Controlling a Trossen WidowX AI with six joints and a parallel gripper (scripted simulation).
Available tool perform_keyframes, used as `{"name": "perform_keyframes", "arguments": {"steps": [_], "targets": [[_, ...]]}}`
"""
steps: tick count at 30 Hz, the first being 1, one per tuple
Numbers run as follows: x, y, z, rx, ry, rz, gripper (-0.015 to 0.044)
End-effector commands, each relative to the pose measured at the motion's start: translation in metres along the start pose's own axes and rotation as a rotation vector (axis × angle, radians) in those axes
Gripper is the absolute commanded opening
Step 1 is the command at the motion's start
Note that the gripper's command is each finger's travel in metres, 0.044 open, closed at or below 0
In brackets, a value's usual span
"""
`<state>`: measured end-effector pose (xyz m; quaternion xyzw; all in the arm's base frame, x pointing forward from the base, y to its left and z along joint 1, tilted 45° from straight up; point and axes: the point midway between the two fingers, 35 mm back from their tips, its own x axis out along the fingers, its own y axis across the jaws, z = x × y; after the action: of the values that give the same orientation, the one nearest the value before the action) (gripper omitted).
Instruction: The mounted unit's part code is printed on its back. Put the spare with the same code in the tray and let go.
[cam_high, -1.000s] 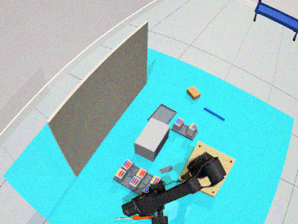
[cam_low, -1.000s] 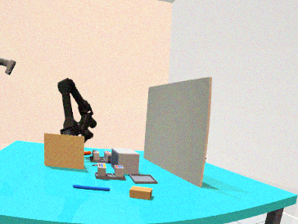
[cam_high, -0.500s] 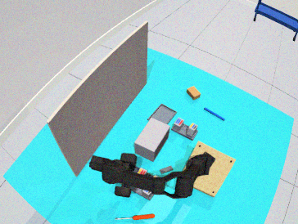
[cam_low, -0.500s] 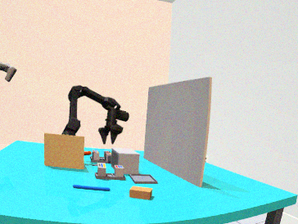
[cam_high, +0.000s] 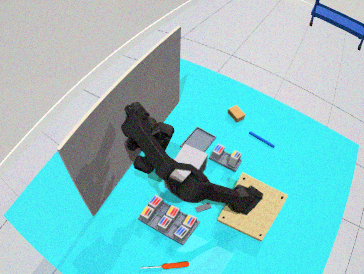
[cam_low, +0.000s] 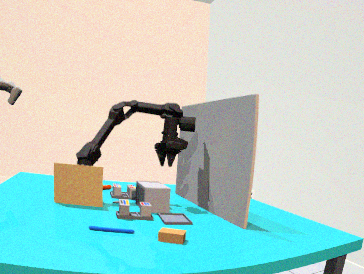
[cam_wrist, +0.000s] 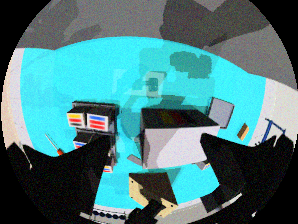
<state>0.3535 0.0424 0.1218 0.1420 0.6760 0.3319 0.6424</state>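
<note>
The mounted unit, a grey box (cam_high: 192, 159) (cam_low: 154, 194) (cam_wrist: 172, 145), stands mid-table. Its dark, shaded back carries a striped code (cam_wrist: 175, 118) with dim red and yellow bands; exact colours are unclear. My gripper (cam_low: 166, 162) (cam_wrist: 157, 140) is open and empty, pointing down high above the area behind the box. A large rack (cam_high: 169, 233) (cam_wrist: 95, 104) holds several striped spares, including a yellow-and-red one (cam_wrist: 76, 119) and a blue-and-red one (cam_wrist: 97, 121). A small rack (cam_high: 226, 160) (cam_low: 135, 215) holds two spares. The grey tray (cam_high: 199, 139) (cam_low: 175, 219) (cam_wrist: 221, 112) is empty beside the box.
A tall grey panel (cam_high: 125, 100) (cam_low: 220, 160) stands behind the box. A wooden block (cam_high: 265, 217) (cam_low: 78, 185) is at the arm's base. A screwdriver (cam_high: 175, 265), a blue pen (cam_high: 261, 139) (cam_low: 111, 229) and an orange block (cam_high: 236, 113) (cam_low: 172, 235) lie around.
</note>
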Motion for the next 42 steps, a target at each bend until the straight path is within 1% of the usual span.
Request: {"name": "perform_keyframes", "arguments": {"steps": [1, 4, 23, 24, 27, 31, 38, 39, 42], "targets": [[-0.021, -0.06, 0.002, 0.043, -0.052, 0.06, 0.044], [-0.028, -0.082, 0.001, 0.056, -0.072, 0.08, 0.044], [-0.027, -0.079, 0.001, 0.036, -0.073, 0.078, 0.044], [-0.026, -0.069, 0.003, -0.022, -0.074, 0.071, 0.044], [-0.017, -0.015, 0.011, -0.362, -0.082, 0.041, 0.044], [-0.007, 0.043, 0.008, -0.723, -0.09, 0.021, 0.044], [0.015, 0.149, -0.025, -1.451, -0.123, 0.014, 0.044], [0.017, 0.156, -0.029, -1.505, -0.128, 0.015, 0.044], [0.017, 0.158, -0.03, -1.521, -0.129, 0.015, 0.044]]}}
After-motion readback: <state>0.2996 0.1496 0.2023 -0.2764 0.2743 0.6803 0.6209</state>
